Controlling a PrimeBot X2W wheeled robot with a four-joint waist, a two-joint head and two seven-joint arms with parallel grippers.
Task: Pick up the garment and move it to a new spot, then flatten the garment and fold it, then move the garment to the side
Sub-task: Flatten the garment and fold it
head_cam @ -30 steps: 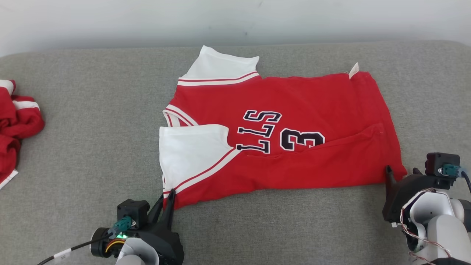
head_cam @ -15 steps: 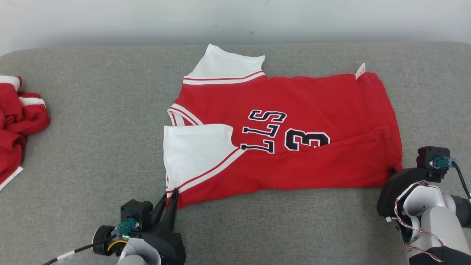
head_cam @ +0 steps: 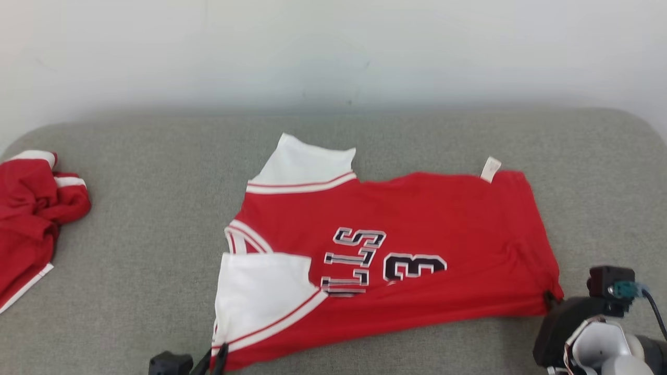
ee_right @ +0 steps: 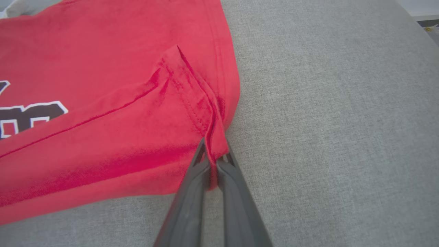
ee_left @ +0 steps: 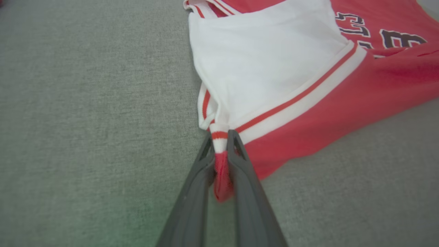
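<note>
Across the middle of the grey tabletop (head_cam: 130, 271) lies the red shirt (head_cam: 417, 219), flattened, near edge folded over. Its near left corner is pinched by the left hand (ee_left: 221, 137), its near right corner by the right hand (ee_right: 214, 151); further folding and moving aside likely remain.

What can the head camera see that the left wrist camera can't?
Head view, not left wrist view: a second red garment bunched at the left, a white tag, the pale wall, and the right hand pinching a hem corner of the red jersey. Left wrist view, not head view: a close look at the left hand clamped on the striped sleeve edge. Both: the jersey, its white sleeve, the number 3, the grey cushion.
</note>
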